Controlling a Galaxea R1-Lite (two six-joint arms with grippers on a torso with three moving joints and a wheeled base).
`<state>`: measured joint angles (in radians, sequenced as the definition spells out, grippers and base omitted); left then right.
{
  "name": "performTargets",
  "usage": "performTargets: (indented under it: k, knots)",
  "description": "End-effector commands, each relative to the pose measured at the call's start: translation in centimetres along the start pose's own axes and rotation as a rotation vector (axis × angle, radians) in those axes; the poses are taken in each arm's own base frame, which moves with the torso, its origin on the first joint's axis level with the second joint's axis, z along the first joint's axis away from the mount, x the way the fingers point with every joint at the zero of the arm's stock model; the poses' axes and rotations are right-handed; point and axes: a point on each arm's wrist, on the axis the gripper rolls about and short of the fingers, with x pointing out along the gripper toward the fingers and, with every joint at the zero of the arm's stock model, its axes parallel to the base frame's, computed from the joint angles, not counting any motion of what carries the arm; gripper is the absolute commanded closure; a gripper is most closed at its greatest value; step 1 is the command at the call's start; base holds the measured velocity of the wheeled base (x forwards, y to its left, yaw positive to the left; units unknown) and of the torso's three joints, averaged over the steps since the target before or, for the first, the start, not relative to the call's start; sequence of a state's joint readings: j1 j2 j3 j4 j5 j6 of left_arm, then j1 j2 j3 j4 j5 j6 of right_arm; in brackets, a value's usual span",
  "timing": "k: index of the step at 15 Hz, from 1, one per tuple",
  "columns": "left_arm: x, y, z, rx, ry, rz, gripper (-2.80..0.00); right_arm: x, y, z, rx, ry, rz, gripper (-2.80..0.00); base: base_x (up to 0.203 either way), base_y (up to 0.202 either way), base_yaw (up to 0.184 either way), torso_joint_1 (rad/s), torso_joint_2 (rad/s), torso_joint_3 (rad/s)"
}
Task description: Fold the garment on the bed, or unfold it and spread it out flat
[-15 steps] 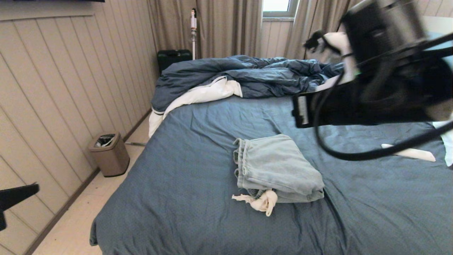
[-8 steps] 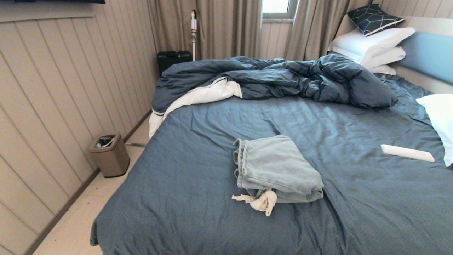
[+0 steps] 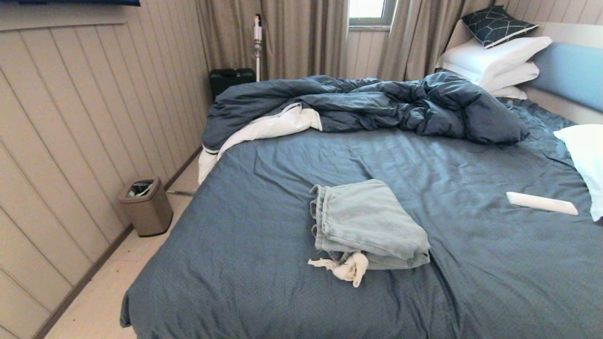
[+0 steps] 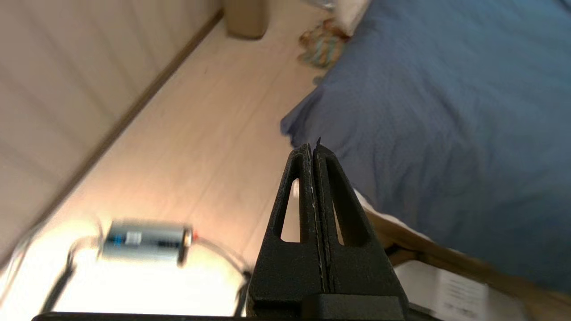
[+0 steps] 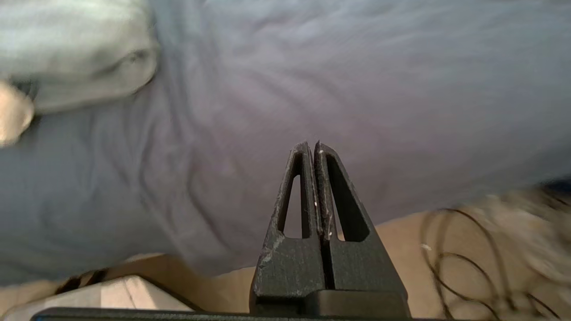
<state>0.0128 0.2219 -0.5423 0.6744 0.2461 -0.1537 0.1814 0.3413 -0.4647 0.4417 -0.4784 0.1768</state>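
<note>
Panelled bedroom wall, beige curtains, bed (image 3: 264,197) in slate-blue sheet with fine creases. Garment (image 3: 367,226) lies folded mid-bed, soft pale denim, gathered waistband, white lining poking out at the near edge. Rumpled dark duvet (image 3: 377,101) behind it. Left gripper (image 4: 313,147) jaws clenched, empty, over bed corner and floor. Right gripper (image 5: 312,148) jaws clenched, empty, above the bed edge.

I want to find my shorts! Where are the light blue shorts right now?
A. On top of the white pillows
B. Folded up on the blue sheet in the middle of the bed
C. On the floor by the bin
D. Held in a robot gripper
B: the shorts lie folded on the bed, white pocket lining poking out, with no gripper touching them.
</note>
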Motion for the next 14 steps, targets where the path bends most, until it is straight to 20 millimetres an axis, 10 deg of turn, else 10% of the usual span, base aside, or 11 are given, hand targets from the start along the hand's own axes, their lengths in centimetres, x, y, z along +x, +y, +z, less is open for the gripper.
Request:
performTargets:
  k: [1, 5, 14]
  knots:
    - [2.4, -0.5, -2.1, 0.046, -0.068, -0.113, 0.00, 1.4, 0.3, -3.1, -0.004, -0.031, 0.043, 0.00, 0.000, 0.000, 0.000, 0.000, 0.00, 0.000]
    - [3.7, -0.7, -6.3, 0.150, -0.119, -0.349, 0.00, 3.4, 1.0, -5.3, 0.002, -0.160, 0.066, 0.00, 0.000, 0.000, 0.000, 0.000, 0.00, 0.000]
    - [5.6, -0.9, -6.9, 0.209, -0.329, -0.283, 0.00, 3.6, 1.6, -5.5, -0.089, -0.249, 0.281, 0.00, 0.000, 0.000, 0.000, 0.000, 0.00, 0.000]
